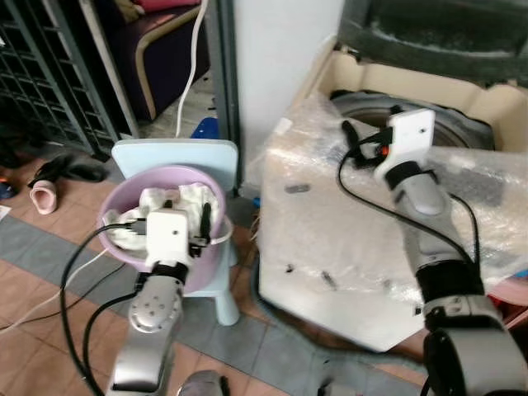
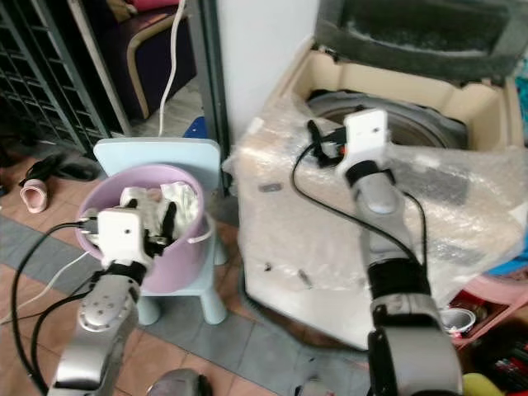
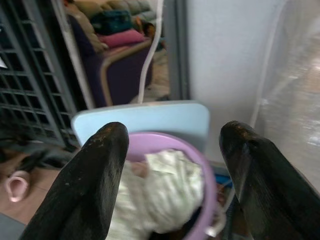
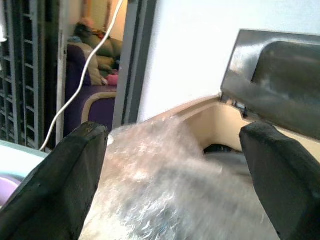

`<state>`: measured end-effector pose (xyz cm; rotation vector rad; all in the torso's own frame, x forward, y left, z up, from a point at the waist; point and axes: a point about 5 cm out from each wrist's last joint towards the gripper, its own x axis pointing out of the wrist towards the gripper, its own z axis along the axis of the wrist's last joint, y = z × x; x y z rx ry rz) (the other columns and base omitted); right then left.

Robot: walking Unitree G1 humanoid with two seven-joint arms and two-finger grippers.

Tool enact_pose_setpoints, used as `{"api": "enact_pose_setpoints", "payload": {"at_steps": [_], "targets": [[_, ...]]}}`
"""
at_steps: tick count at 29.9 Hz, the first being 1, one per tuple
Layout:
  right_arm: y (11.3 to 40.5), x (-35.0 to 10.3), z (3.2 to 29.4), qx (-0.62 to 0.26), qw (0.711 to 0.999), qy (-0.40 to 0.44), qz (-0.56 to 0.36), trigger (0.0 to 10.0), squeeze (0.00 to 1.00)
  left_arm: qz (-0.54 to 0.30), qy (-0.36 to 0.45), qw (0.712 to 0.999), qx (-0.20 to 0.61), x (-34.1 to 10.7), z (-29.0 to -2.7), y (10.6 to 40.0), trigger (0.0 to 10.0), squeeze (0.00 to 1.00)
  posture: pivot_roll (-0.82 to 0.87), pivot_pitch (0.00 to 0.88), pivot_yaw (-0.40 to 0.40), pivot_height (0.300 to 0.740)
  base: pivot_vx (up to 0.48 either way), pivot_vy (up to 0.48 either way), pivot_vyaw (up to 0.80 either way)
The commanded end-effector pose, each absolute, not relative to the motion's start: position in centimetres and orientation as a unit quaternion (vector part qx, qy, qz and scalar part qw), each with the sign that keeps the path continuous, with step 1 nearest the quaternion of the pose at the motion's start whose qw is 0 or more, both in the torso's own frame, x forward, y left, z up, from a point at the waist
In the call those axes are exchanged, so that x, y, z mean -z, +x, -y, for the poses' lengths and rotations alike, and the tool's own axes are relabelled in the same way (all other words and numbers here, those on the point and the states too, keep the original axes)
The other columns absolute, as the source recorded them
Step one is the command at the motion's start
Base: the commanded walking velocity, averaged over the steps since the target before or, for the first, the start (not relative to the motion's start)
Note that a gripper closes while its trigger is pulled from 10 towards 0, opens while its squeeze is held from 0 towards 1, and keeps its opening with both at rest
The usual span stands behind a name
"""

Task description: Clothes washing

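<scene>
A purple basin full of pale clothes sits on a light blue stool, beside the washing machine. The left gripper hangs just above the basin's near rim, its jaws spread wide and holding nothing; the arm's white wrist block hides part of the laundry. The right gripper is raised over the machine's front corner, jaws also spread and empty. Bubble wrap covers the machine's front and top edge, so its panel is hard to make out. The lid stands open, cut off at the top of the eye views; the drum is partly hidden behind the right arm. A pair of sandals lies on the tiled floor.
</scene>
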<state>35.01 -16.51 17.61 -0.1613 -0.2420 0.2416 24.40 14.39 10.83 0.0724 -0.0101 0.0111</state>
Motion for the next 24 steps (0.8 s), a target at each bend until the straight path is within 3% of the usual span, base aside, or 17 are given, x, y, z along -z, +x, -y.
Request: {"api": "enact_pose_setpoints", "payload": {"at_steps": [1,13,19,24], "targets": [[34.7,-17.7,17.6,-0.090,0.986,-0.088,0.113,10.0,0.00,0.017,0.026,1.000,-0.003,-11.3,-13.8,24.4,10.0,0.00,0.03,0.014,0.030,0.740,0.000,0.480,0.00],[33.1,-16.0,15.4,-0.115,0.987,-0.092,0.060,10.0,0.00,0.037,0.029,0.999,-0.005,-11.8,-14.0,24.7,10.0,0.00,0.03,0.015,0.035,0.740,0.000,0.480,0.00],[32.4,-14.6,14.7,-0.106,0.988,-0.110,0.023,10.0,0.00,0.032,0.022,0.999,-0.017,-11.6,-14.1,24.5,10.0,0.00,0.03,0.013,0.033,0.740,0.000,0.000,0.00],[31.8,-14.1,14.0,-0.129,0.985,-0.112,0.013,10.0,0.00,0.031,0.022,0.999,-0.018,-11.6,-14.3,24.6,10.0,0.00,0.03,0.012,0.032,0.740,0.000,0.000,0.73]]}}
